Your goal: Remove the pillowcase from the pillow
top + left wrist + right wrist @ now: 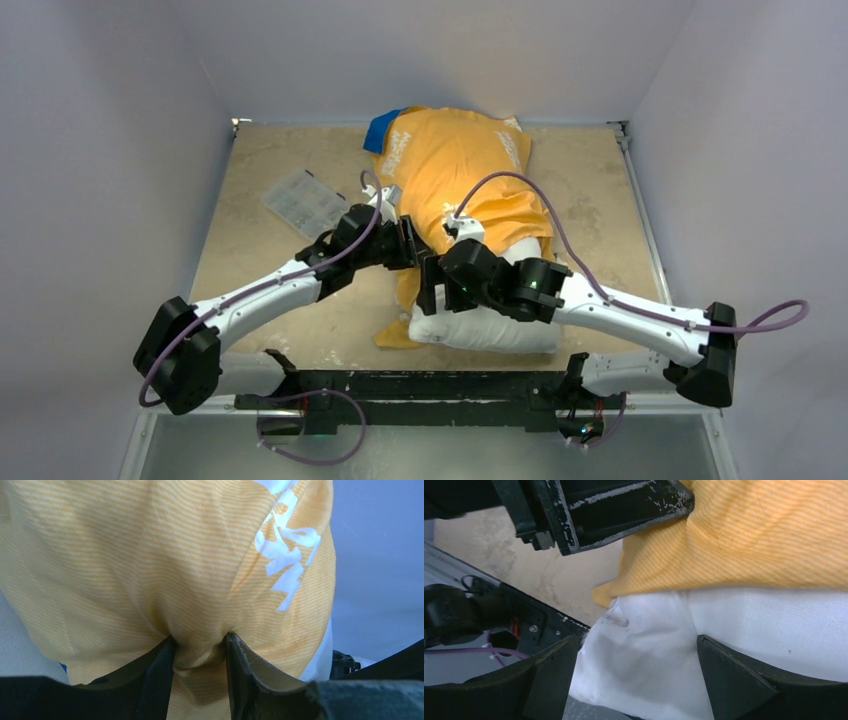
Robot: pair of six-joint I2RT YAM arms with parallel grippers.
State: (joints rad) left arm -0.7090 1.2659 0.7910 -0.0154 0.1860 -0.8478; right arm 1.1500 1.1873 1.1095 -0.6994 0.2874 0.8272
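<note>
Just one pillow (490, 330), one pillowcase (460, 170), left gripper (200, 647) pinching it, right gripper (636, 655) wide

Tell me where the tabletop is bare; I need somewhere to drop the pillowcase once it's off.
Widest bare stretch: right of the pillow, to the table's right edge. A smaller patch sits near left, between the left arm and the pillow's near end. A clear plastic box sits far left. The middle is crowded, where the left gripper and right gripper meet.
</note>
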